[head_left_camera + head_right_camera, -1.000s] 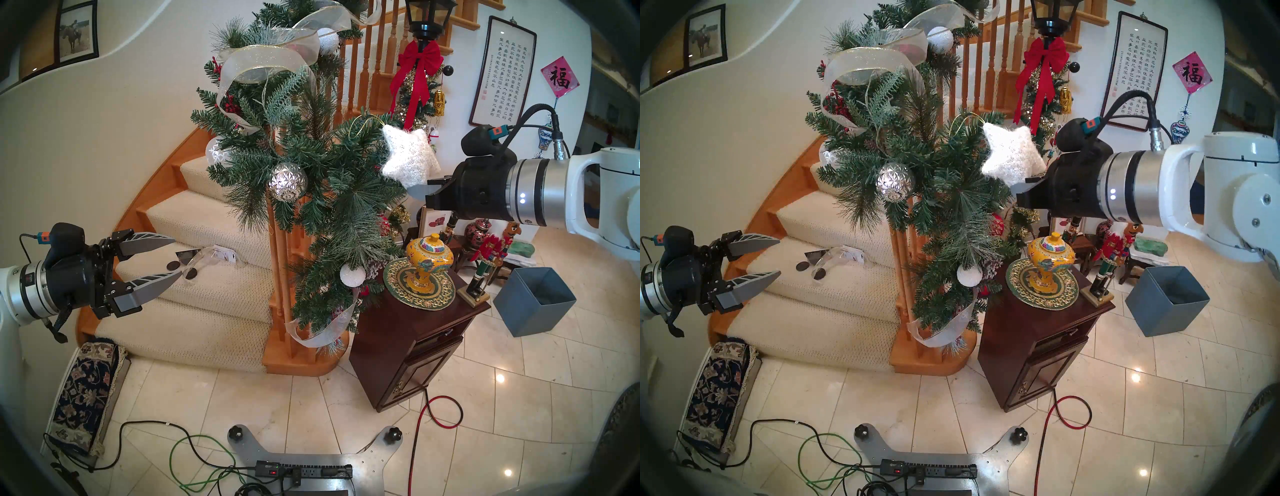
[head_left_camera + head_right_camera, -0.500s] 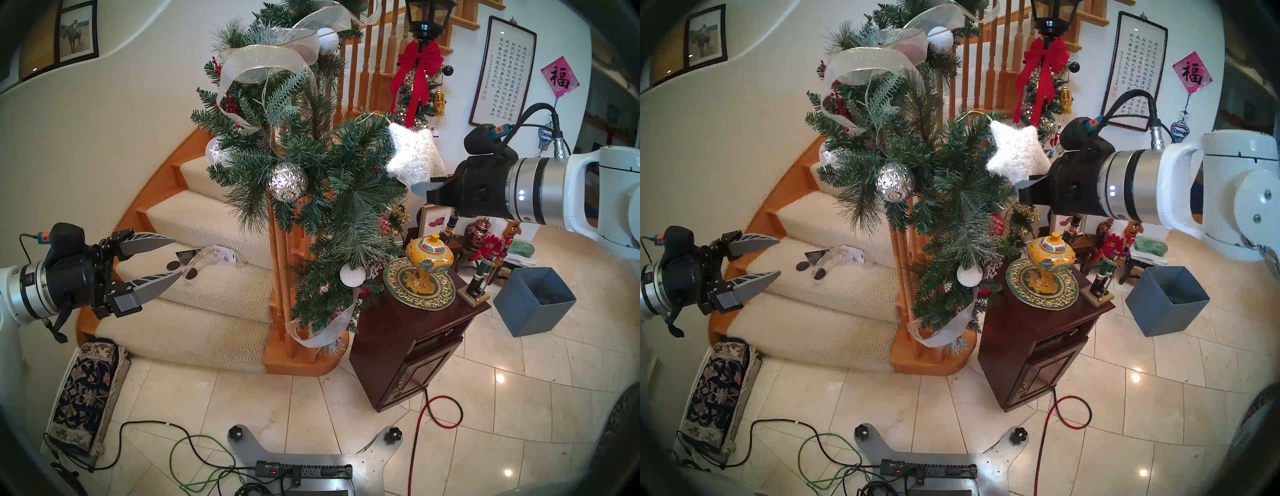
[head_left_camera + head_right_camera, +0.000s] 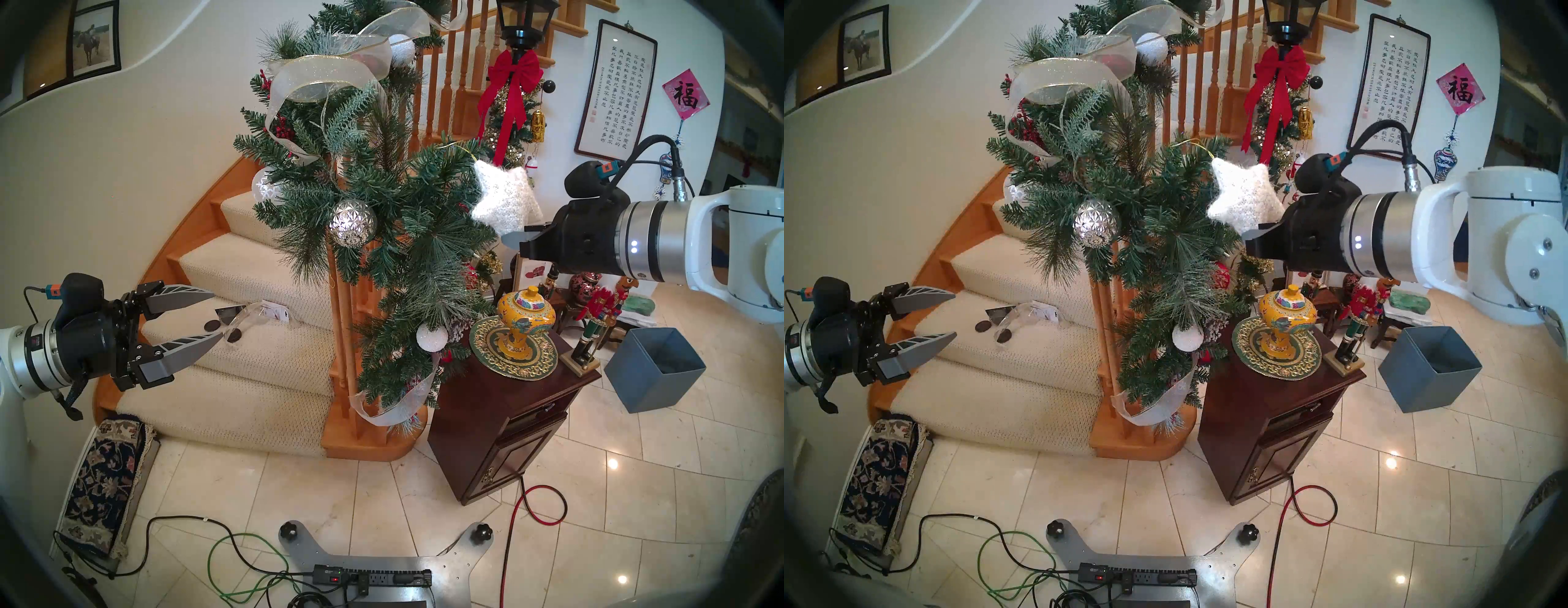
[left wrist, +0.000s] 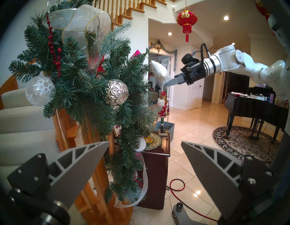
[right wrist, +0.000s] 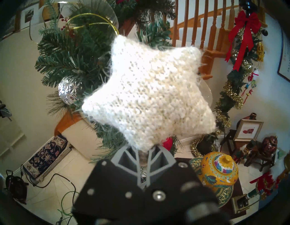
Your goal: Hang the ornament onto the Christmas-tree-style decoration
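1 puffy white knitted star (image 5: 149,94), gold loop (image 5: 92,23) among garland (image 3: 382,204) needles, pinched by right gripper (image 5: 143,154); left gripper (image 3: 199,316) gapes.

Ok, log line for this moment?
right gripper: shut on star | string loop: over garland tip | left gripper: open, empty

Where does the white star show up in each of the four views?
Head left: star right of centre, upper half.
Head right: just right of centre, upper half.
Left wrist: edge-on, centre, upper half.
Right wrist: fills the centre.
Shared landmark: silver ball, left of the star in each.
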Tool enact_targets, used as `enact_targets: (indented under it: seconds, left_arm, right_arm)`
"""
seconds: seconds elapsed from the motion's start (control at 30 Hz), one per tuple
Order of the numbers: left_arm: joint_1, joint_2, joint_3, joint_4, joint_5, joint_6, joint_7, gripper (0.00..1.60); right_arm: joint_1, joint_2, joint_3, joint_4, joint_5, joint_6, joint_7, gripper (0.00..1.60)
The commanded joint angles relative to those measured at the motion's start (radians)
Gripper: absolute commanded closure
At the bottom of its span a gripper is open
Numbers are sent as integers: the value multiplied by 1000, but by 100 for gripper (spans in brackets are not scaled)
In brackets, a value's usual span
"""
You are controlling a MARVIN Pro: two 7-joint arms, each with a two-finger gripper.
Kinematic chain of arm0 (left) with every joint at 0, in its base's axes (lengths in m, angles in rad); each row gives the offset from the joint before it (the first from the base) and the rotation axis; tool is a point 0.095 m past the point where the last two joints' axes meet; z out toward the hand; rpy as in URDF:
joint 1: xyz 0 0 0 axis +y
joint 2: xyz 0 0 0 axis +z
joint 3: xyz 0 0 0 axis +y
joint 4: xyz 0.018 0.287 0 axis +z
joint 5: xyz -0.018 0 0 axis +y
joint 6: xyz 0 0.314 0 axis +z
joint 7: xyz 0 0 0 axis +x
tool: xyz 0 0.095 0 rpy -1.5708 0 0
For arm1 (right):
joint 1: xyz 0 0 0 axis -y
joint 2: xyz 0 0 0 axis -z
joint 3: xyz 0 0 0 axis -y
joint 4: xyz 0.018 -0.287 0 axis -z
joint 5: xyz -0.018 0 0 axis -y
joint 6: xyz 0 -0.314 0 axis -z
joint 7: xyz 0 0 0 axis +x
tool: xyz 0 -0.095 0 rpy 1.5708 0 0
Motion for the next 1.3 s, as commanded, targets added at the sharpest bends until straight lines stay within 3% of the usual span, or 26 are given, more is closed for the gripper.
enact_targets:
  seconds: [0.0, 1.17, 1.2, 1.27]
  left_arm:
    - [-1, -1, -1, -2, -2, 0, 0, 0]
    - [-1, -1, -1, -2, -2, 0, 0, 0]
    - [-1, -1, -1, -2, -2, 0, 0, 0]
    - [-1, -1, -1, -2, -2, 0, 0, 0]
  right_arm:
    - [-19, 4, -5, 2, -11, -3, 4, 160]
    - [-81, 7, 27, 2, -49, 48, 103, 160]
    - [-83, 7, 28, 2, -49, 48, 104, 144]
    - [-85, 7, 30, 2, -49, 47, 106, 97]
